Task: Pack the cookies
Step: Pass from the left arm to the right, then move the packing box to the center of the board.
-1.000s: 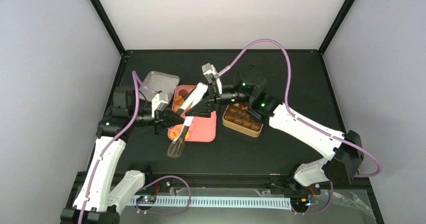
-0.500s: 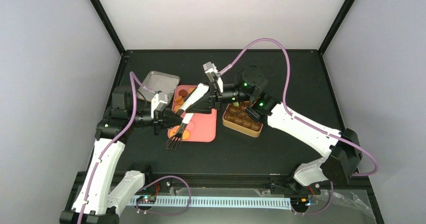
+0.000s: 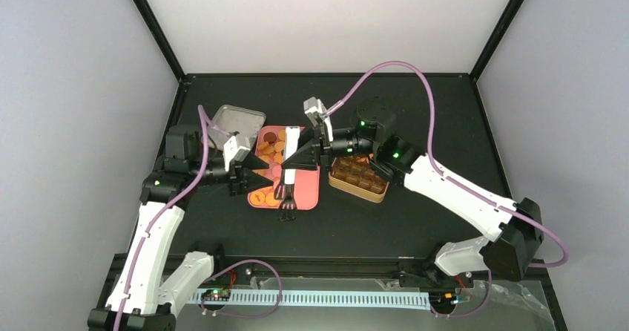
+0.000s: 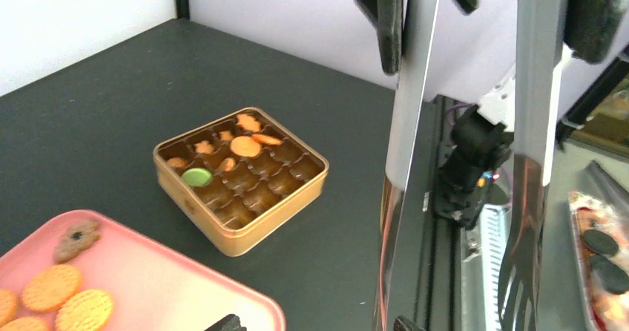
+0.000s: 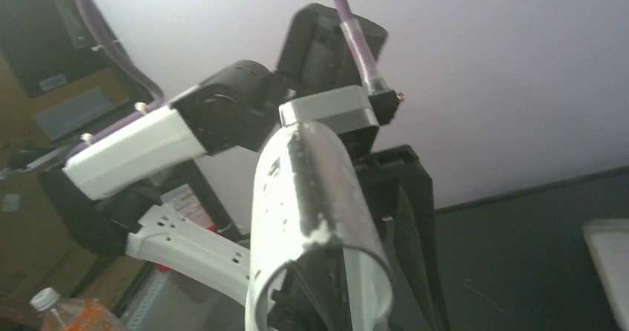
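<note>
Orange cookies lie on a pink tray. In the left wrist view more cookies show on that tray. A gold tin right of the tray holds a few cookies, one of them green. White-handled tongs hang over the tray, tines toward the near edge. My right gripper is part open around their upper end. My left gripper stands open left of the tongs, apart from them; its fingertips sit wide apart and the tong arms rise beside them.
A silver lid lies behind the tray on the left. Past the table's near rail sits a packet with dark discs. A bottle stands off the table. My two arms meet above the tray.
My left gripper has opened and let go of the tongs. The tongs swung from slanted to nearly straight over the tray, with my right gripper part open around their handle end.
</note>
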